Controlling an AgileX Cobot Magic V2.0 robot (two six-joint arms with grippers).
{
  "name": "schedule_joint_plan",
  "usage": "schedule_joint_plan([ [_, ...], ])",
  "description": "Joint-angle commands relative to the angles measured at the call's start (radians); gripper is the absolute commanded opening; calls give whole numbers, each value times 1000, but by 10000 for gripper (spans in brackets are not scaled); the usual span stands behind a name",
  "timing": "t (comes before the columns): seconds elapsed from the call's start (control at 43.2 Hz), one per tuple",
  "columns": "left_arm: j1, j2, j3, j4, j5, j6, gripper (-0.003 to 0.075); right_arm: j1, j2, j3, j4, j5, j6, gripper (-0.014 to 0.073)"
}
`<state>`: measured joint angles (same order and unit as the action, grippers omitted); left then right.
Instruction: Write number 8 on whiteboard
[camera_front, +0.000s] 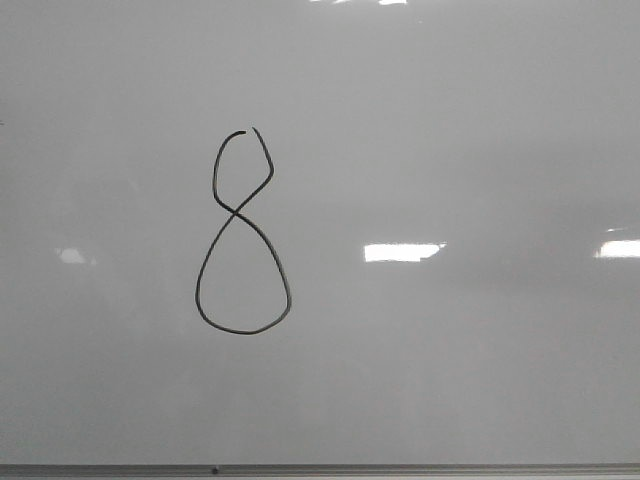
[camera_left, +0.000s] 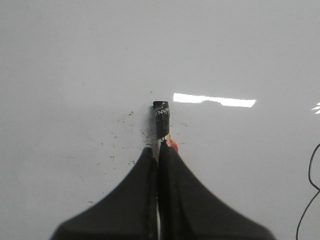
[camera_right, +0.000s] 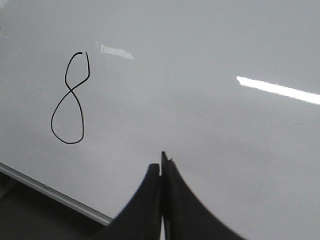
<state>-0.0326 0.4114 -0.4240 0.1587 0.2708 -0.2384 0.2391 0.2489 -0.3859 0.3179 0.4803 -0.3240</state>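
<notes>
Plainly, number 8 (camera_front: 241, 232) on whiteboard (camera_front: 480, 120); left end effector (camera_left: 160, 147) clamped on "NVW"-lettered marker (camera_left: 161, 117), right end effector (camera_right: 161, 167) together.

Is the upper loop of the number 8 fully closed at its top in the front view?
No, the number 8 on the whiteboard shows a small gap at the top of its upper loop.

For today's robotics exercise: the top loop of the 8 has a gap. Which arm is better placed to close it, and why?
Left, probably. The left end effector is shut on the marker, tip toward the whiteboard. The right end effector is shut with no pen visible. The number 8 shows its gap at the top.
</notes>
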Motion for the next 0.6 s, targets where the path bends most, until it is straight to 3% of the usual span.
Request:
schedule_joint_plan([
  [0.0, 3, 4, -27, 0, -70, 1, -19, -6, 7, -25, 11, -81, -1, -68],
  [0.185, 3, -3, -23, 13, -72, 6, -19, -6, 7, -25, 11, -81, -1, -68],
  [0.37, 14, -119, 41, -207, -80, 348, -19, -6, 7, -25, 11, -81, -1, -68],
  [0.579, 78, -337, 187, -214, -80, 374, -19, -6, 7, -25, 11, -81, -1, -68],
])
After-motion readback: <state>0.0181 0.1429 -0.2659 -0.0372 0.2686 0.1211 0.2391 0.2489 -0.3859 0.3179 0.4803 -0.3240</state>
